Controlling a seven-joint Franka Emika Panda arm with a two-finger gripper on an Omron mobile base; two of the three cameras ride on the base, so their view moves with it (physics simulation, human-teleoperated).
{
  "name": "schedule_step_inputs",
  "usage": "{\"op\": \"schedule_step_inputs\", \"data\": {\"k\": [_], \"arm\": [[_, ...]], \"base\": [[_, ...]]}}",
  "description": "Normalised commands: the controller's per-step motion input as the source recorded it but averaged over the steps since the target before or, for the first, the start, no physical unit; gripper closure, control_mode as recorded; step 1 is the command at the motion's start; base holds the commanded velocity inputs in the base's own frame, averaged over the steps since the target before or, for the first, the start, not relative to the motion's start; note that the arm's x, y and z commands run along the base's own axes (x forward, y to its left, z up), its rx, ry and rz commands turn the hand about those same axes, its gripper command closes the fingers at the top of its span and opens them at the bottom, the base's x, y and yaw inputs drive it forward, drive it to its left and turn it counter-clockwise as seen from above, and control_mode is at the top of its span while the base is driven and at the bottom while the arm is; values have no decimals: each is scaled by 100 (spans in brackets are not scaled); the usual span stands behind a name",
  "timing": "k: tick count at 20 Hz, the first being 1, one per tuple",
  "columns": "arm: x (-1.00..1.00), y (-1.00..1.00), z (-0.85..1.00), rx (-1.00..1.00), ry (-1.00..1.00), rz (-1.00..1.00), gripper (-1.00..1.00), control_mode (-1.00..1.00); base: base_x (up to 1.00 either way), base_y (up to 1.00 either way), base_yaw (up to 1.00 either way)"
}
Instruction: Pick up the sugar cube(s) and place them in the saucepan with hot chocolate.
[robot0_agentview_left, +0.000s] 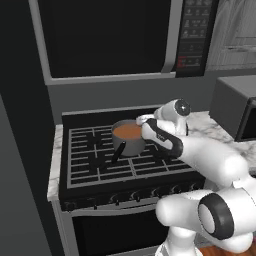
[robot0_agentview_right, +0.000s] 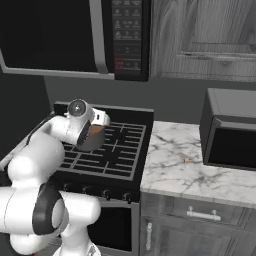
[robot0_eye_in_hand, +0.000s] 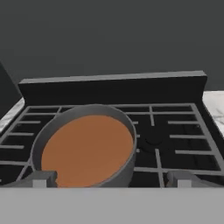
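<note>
The saucepan (robot0_agentview_left: 131, 144) is grey metal with a black handle (robot0_agentview_left: 117, 151), and the hot chocolate (robot0_eye_in_hand: 87, 148) in it is flat orange-brown. The stove (robot0_agentview_left: 90, 165) is black with grey grates. The counter (robot0_agentview_right: 190, 170) is white marble with grey veins. The microwave (robot0_agentview_right: 70, 35) is black with a grey trim. The cabinets (robot0_agentview_right: 205, 37) are grey wood grain.

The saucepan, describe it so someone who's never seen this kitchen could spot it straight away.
Find the black gas stove under the dark microwave. On its grates stands a small round grey metal saucepan with a thin black stick handle, filled with smooth orange-brown hot chocolate. It is the one pot on the stove.
</note>
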Motion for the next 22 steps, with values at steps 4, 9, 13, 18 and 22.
{"op": "schedule_step_inputs", "data": {"k": [4,9,13,18,22], "arm": [[-36,-79,87,5,-11,-3,-100,-100],[-38,-77,45,1,-2,-6,-100,-100],[-28,-64,-2,0,3,-12,-100,-100],[-10,-60,-13,0,16,-18,-100,-100],[-8,-58,-2,0,20,-24,-100,-100]], "base": [[0,0,0],[0,0,0],[0,0,0],[0,0,0],[0,0,0]]}}
